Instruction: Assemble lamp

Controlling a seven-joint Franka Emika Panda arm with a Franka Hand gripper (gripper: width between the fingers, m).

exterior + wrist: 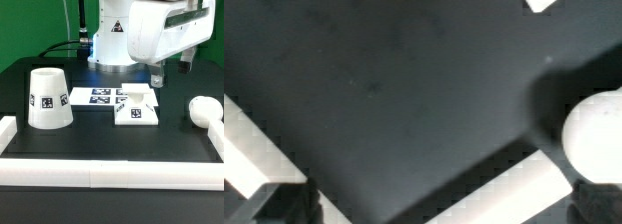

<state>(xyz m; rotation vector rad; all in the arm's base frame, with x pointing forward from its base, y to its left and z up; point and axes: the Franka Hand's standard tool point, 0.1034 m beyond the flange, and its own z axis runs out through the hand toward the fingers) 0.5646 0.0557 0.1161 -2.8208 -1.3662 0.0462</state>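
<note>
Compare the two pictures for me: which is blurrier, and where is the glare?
Wrist view: dim and soft, the bulb a glaring white blur, the fingers dark smudges. Exterior view: sharper, evenly lit, the shade cleanly outlined.

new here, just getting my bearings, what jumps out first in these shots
The tall white shade stands wide end down at the exterior view's left. The rounded bulb lies at its right edge, and the flat base sits mid-table beside the marker board, below the arm.

Wide bare table [95, 138] between shade [48, 98] and base [137, 112] — narrower gap to bulb [205, 110], white wall [100, 177] bordering
</note>
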